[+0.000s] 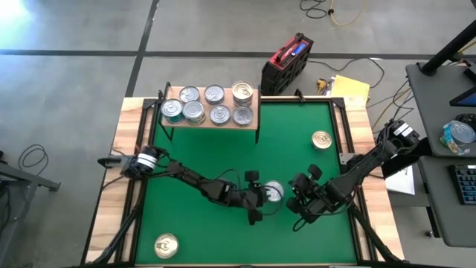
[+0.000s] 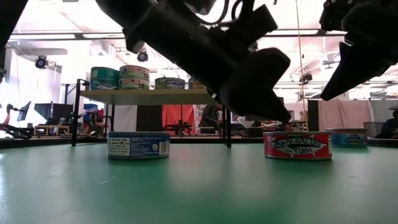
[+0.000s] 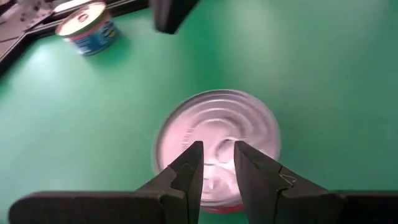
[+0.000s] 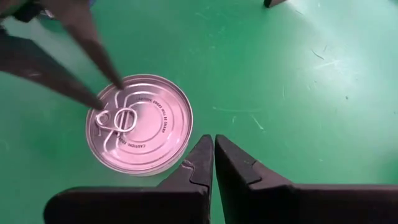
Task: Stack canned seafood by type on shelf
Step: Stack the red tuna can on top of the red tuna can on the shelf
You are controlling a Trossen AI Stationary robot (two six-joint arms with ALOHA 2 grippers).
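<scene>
High view shows the green mat [image 1: 223,156] filling most of the tabletop, and at its far edge the shelf [image 1: 210,119], a light-wood board on thin black legs, carrying seven single tins [image 1: 207,105] or stacks in two rows, mostly silver-topped, with one teal-sided at the left end and a taller stack at the far right. Both dark arms reach toward the middle of the mat's near half. The left gripper [image 3: 217,165] hangs directly over a silver-topped tin [image 4: 139,121] that sits flat on the mat; its fingers [image 3: 188,169] stand slightly apart above the lid, gripping nothing. That tin is round and flat, with a pull-tab ring and stamped caution lettering on the lid, and a red label reading albacore tuna around its side in the low view. The right gripper [image 4: 213,154] waits just beside the same tin, its fingers pressed together and empty. A gold-topped tin [image 1: 321,140] with a blue label lies near the mat's right edge, and another gold-topped tin [image 1: 166,245] near the front left corner.
</scene>
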